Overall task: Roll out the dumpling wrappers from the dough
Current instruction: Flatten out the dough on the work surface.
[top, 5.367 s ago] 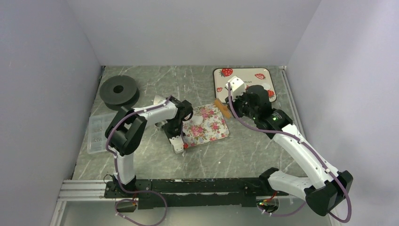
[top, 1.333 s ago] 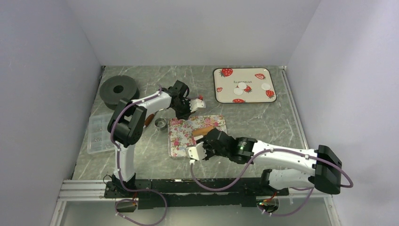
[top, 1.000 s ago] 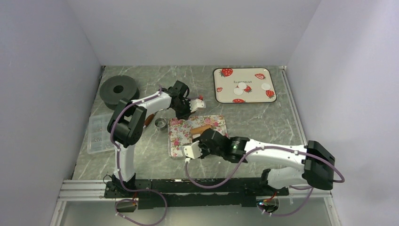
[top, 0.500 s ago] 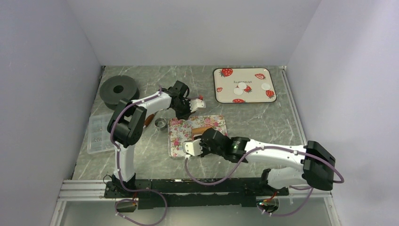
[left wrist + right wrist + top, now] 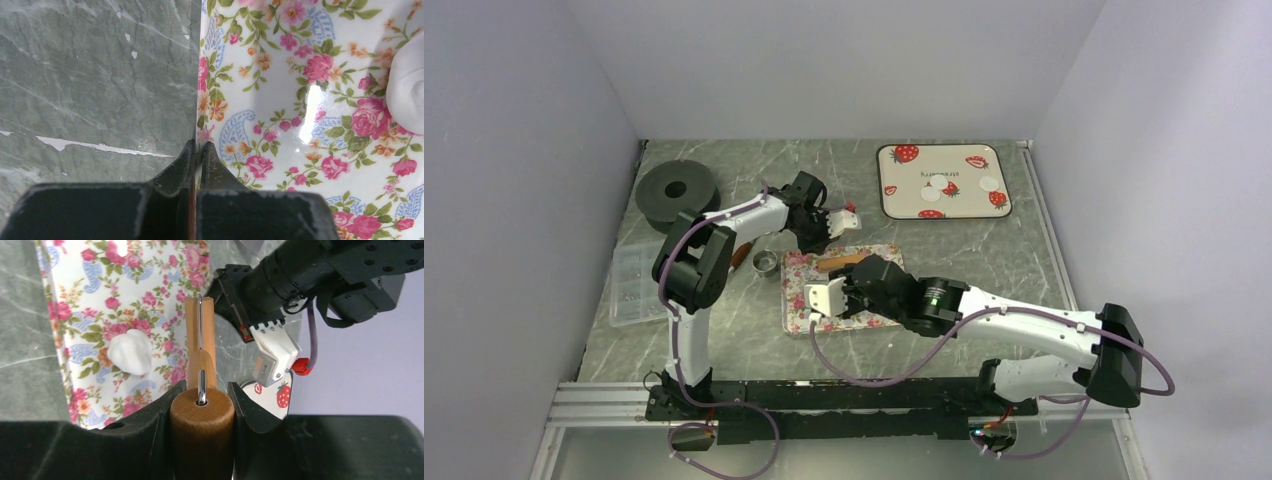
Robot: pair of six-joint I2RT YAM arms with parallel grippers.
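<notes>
Mid-table: floral board (image 5: pixel 796 288); left gripper (image 5: pixel 196 152) pinched tight on board's edge; right gripper (image 5: pixel 202 390) over board, jaws clenched on handle of wooden rolling pin (image 5: pixel 200 340); pin points across board toward left gripper; white dough lump (image 5: pixel 131 352) on board just beside pin, not touching it; three wrappers (image 5: pixel 939 184) lie flat on strawberry tray (image 5: pixel 964 162) at far right, well apart from both grippers; metal cutter (image 5: pixel 766 262) on table just left of board.
</notes>
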